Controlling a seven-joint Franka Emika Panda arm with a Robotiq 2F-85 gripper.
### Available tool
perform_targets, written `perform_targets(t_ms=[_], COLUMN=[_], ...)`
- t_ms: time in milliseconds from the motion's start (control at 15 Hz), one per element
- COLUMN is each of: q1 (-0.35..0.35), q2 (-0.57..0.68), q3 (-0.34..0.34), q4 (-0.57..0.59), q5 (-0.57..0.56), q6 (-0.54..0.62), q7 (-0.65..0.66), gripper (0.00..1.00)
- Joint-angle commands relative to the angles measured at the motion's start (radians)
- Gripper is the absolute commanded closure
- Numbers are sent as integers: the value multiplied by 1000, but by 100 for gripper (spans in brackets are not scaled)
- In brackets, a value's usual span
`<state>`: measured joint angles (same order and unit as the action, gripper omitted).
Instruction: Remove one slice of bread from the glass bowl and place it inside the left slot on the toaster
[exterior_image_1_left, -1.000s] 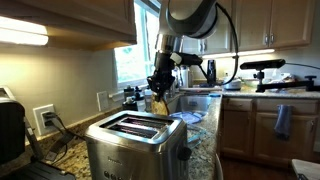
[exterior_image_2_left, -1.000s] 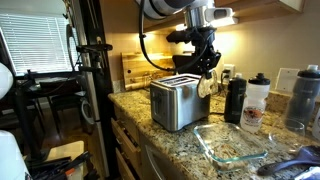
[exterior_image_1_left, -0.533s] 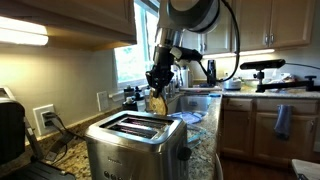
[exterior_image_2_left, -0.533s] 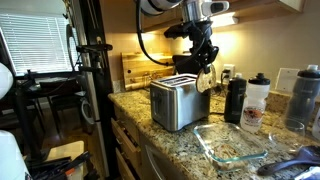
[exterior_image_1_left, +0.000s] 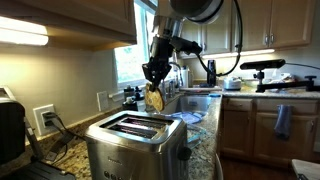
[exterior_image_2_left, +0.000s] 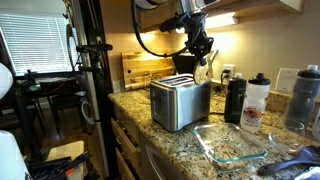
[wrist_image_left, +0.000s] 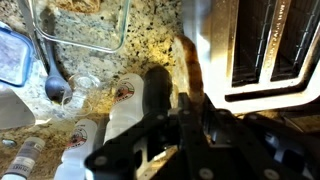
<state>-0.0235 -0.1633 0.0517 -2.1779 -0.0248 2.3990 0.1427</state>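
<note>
My gripper (exterior_image_1_left: 154, 78) is shut on the slice of bread (exterior_image_1_left: 155, 99), a golden-tan slice that hangs below the fingers, above the far end of the toaster. The toaster (exterior_image_1_left: 135, 145) is a boxy stainless-steel one with two long dark slots on top; it also shows in the other exterior view (exterior_image_2_left: 180, 102) and in the wrist view (wrist_image_left: 262, 50). There the gripper (exterior_image_2_left: 203, 52) holds the bread (exterior_image_2_left: 207, 71) above the toaster's right end. In the wrist view the bread (wrist_image_left: 188, 62) sticks out past the fingers (wrist_image_left: 186, 100), beside the toaster. The glass bowl (exterior_image_2_left: 232, 143) stands on the granite counter in front of the toaster.
Bottles and a black flask (exterior_image_2_left: 235, 98) stand to the right of the toaster. A black appliance (exterior_image_1_left: 10, 130) sits at the left edge. A sink area and wooden cabinets (exterior_image_1_left: 250, 120) lie behind. A blue-lidded container (wrist_image_left: 12, 55) and a spoon (wrist_image_left: 52, 80) lie on the counter.
My gripper has risen, carrying the bread slice with it. The toaster and bowl have not moved.
</note>
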Motion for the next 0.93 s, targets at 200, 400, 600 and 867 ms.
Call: perform_targets(t_ms=[200, 400, 600, 867], q1=[19, 27, 37, 50], q2=[-92, -112, -122, -116], q3=[15, 25, 36, 53], q4=[-43, -44, -39, -30], q5=[-24, -22, -23, -24], q6=[-30, -35, -42, -54], q7=[26, 22, 21, 17], gripper=[92, 92, 92, 92])
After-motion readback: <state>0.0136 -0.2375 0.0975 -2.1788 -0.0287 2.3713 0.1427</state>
